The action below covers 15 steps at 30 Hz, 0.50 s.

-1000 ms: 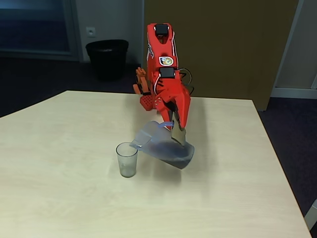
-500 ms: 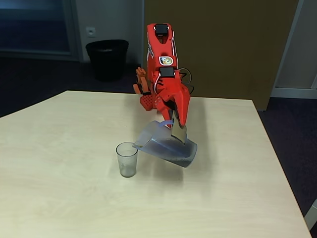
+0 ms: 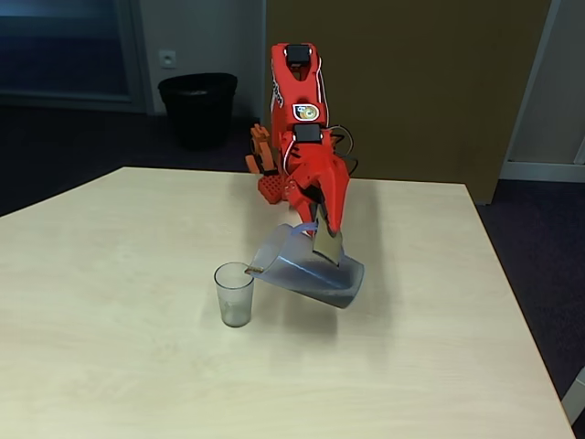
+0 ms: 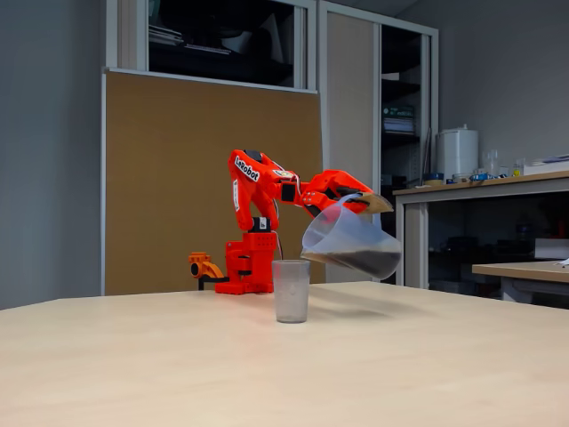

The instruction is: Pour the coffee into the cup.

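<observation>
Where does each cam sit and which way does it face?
A fixed view: high at the table's front, looking down and across at the cup and tilted jug; red arm seen head-on, claw on the jug.
A fixed view: low at table height, side-on; arm in profile.
Both share cup, jug, coffee, arm.

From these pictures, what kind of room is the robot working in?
Probably an office or meeting room: a pale table, a black bin by the wall, a brown partition board, and desks with shelves behind.
</observation>
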{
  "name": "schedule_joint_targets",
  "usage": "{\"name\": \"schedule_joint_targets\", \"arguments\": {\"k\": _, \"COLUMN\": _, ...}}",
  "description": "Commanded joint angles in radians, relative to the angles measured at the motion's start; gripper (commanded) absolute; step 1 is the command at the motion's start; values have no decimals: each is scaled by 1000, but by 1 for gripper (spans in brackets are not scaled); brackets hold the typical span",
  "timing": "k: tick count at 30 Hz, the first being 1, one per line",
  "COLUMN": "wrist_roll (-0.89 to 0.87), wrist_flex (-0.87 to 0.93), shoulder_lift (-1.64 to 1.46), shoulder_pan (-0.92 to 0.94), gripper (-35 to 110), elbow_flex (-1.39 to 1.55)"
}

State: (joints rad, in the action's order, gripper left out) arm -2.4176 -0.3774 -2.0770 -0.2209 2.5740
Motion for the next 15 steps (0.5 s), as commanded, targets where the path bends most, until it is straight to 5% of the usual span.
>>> {"name": "schedule_joint_targets", "arguments": {"k": 1, "wrist_roll": -14, "wrist_flex": -44, "shoulder_lift": -63, "shoulder_pan": 3, "gripper": 0, "elbow_flex": -12}}
{"name": "schedule_joint_targets", "arguments": {"k": 15, "wrist_roll": -83, "wrist_flex": -55, "shoulder_lift": -32, "shoulder_pan": 29, "gripper": 0, "elbow_flex": -52}}
